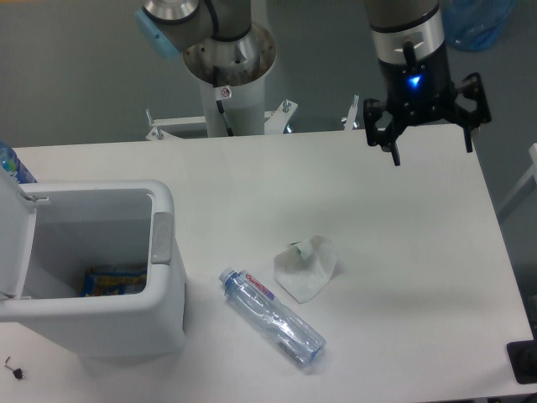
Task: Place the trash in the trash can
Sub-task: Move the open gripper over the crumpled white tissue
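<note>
A crumpled whitish wrapper (306,267) lies on the white table, right of centre. Just below and left of it lies a clear plastic bottle (273,317) with a blue cap and a red-white label, cap pointing up-left. The white trash can (159,252) stands at the left with its lid swung open; a blue-and-yellow packet (113,281) rests inside. My gripper (432,149) hangs high over the table's far right edge, well away from both pieces of trash. Its fingers are spread wide and hold nothing.
The arm's base column (228,75) rises behind the table's far edge. A blue-capped bottle (13,166) peeks in at the left edge behind the lid. A dark object (524,361) sits at the table's near right corner.
</note>
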